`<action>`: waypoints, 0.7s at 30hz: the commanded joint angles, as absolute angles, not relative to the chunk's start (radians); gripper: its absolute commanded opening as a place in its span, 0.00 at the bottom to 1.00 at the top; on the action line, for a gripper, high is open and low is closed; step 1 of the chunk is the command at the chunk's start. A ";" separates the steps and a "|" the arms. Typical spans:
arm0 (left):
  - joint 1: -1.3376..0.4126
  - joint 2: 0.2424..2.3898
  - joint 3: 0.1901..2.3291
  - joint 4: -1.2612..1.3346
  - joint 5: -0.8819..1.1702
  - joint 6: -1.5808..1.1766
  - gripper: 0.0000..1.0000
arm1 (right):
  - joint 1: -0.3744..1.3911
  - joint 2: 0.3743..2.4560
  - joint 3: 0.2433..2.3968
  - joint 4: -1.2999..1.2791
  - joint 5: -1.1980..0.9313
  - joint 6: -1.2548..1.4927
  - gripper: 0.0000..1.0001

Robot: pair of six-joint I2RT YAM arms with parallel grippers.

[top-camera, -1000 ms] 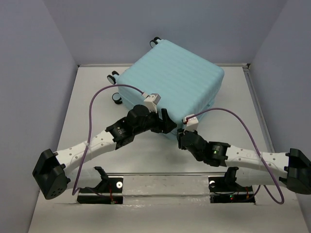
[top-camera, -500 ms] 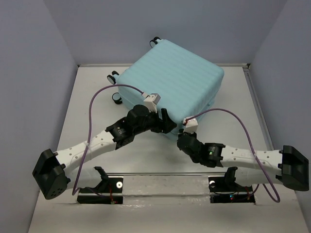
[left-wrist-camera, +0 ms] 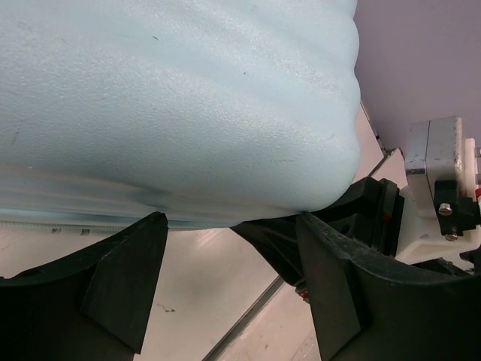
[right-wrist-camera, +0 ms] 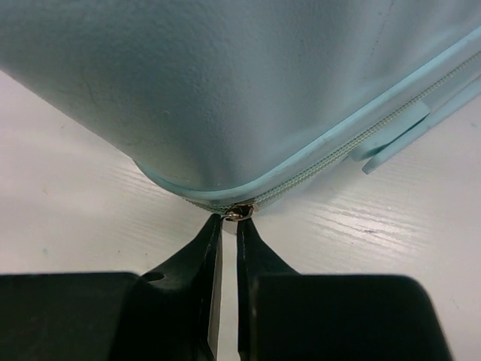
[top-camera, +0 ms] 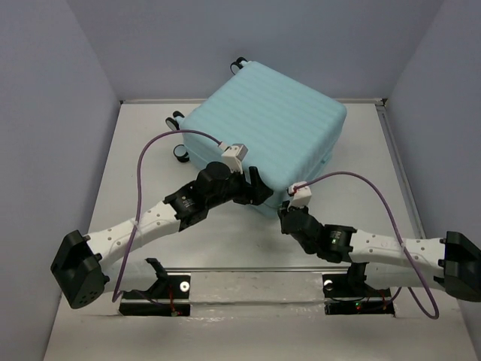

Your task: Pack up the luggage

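The luggage [top-camera: 267,120], a pale mint-blue ribbed hard-shell suitcase, lies flat and closed at the back of the table. My left gripper [top-camera: 259,192] is open at its near corner, fingers wide under the shell's rounded edge [left-wrist-camera: 173,98], nothing between them [left-wrist-camera: 229,226]. My right gripper [top-camera: 288,213] is at the same corner from the right. In the right wrist view its jaws [right-wrist-camera: 229,222] are pinched to a thin slit on the metal zipper pull [right-wrist-camera: 239,212], which sits on the zip line under the shell [right-wrist-camera: 225,75].
Black-and-white wheels [top-camera: 175,119] stick out on the suitcase's left side, another wheel [top-camera: 240,64] at its far corner. Grey walls close in the white table [top-camera: 135,165] on the left, right and back. Purple cables [top-camera: 143,173] loop above both arms.
My right gripper's jaws have closed onto the zipper pull, and its arm has shifted slightly right and nearer. The left arm and the suitcase have not moved.
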State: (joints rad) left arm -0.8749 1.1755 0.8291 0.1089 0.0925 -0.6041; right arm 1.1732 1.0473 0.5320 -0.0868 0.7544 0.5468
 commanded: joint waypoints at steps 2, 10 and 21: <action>-0.868 1.219 0.913 0.212 0.092 -0.609 0.79 | 1.164 1.107 0.509 0.219 0.478 0.414 0.07; -0.868 1.327 1.130 0.124 0.080 -0.540 0.79 | 1.423 1.270 0.640 0.440 0.461 0.411 0.07; -0.867 1.393 1.170 0.169 0.117 -0.603 0.78 | 1.424 1.224 0.391 1.057 0.539 0.434 0.07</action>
State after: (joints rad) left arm -0.8837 1.3308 1.0885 -0.1963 0.1799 -0.6048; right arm 1.3308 1.1713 0.3435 0.5900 0.7753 0.4072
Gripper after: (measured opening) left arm 0.788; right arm 0.122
